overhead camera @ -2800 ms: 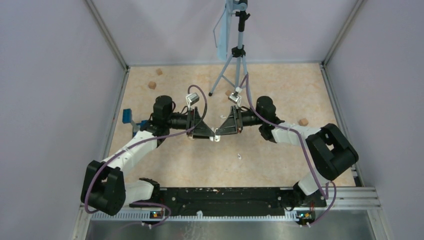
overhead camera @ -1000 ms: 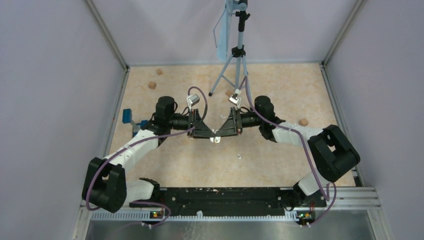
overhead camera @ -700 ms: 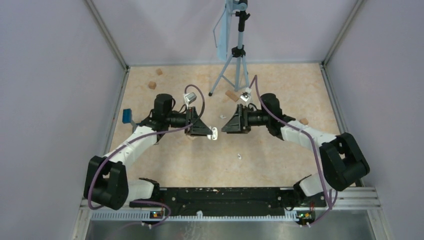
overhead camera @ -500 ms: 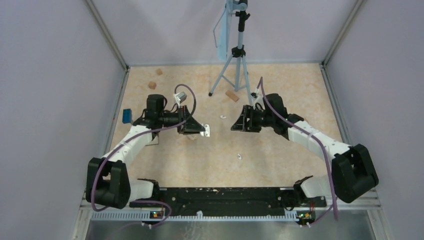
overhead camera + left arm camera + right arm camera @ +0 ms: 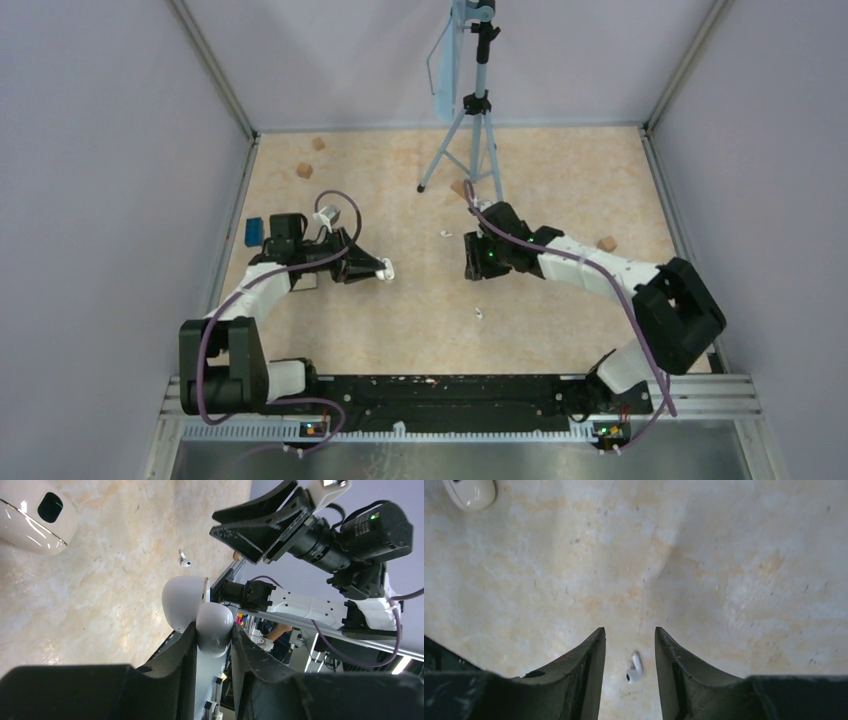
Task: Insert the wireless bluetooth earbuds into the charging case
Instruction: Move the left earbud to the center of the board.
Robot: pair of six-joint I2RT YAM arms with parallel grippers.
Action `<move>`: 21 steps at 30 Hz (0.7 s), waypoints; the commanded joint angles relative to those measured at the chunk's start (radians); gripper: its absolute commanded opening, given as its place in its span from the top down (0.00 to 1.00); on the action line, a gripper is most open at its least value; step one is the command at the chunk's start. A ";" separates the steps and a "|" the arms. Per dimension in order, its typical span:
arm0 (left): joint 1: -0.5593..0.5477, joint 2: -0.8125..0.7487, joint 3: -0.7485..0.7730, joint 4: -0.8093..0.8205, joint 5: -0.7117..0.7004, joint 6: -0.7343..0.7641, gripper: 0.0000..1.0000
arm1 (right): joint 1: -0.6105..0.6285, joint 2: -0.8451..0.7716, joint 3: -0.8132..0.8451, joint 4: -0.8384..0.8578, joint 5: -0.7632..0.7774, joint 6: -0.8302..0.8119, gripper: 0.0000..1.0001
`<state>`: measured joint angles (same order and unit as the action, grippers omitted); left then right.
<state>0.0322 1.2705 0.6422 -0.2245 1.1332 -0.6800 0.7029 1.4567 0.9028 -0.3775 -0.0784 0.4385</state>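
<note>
My left gripper (image 5: 384, 270) is shut on a small white charging case (image 5: 214, 629) and holds it above the table with its lid (image 5: 182, 602) hinged open. My right gripper (image 5: 472, 258) is open and points down at the table. One tiny white earbud (image 5: 634, 667) lies on the table between its fingertips, untouched. In the top view two earbuds lie on the table, one (image 5: 446, 234) left of the right gripper and one (image 5: 479, 313) nearer the bases. The left wrist view shows one earbud (image 5: 185, 560) below the right gripper (image 5: 260, 527).
A second white case (image 5: 35, 515) lies on the table; it also shows in the right wrist view (image 5: 471, 492). A tripod (image 5: 470, 130) stands at the back centre. Tan wooden blocks (image 5: 304, 170) (image 5: 606, 243) are scattered about. A blue object (image 5: 254, 231) sits at the left edge.
The two grippers have drawn apart from the centre. The left one moved left with the case still in it. The right one turned down over an earbud on the table.
</note>
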 commanded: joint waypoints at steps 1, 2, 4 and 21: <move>0.019 -0.058 -0.002 0.000 -0.009 0.028 1.00 | 0.023 0.117 0.153 0.080 0.134 -0.087 0.62; 0.026 -0.065 -0.001 -0.003 -0.017 0.028 1.00 | 0.025 0.141 0.169 0.103 0.148 -0.095 0.63; 0.044 -0.082 -0.010 0.012 -0.024 0.017 1.00 | 0.026 0.187 0.199 0.139 0.180 -0.103 0.67; 0.105 -0.043 -0.007 0.031 0.033 0.021 1.00 | 0.032 0.554 0.553 0.131 0.235 -0.311 0.69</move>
<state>0.1284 1.2209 0.6300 -0.2283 1.1339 -0.6773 0.7204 1.9587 1.3640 -0.2245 0.1345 0.1764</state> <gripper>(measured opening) 0.317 0.306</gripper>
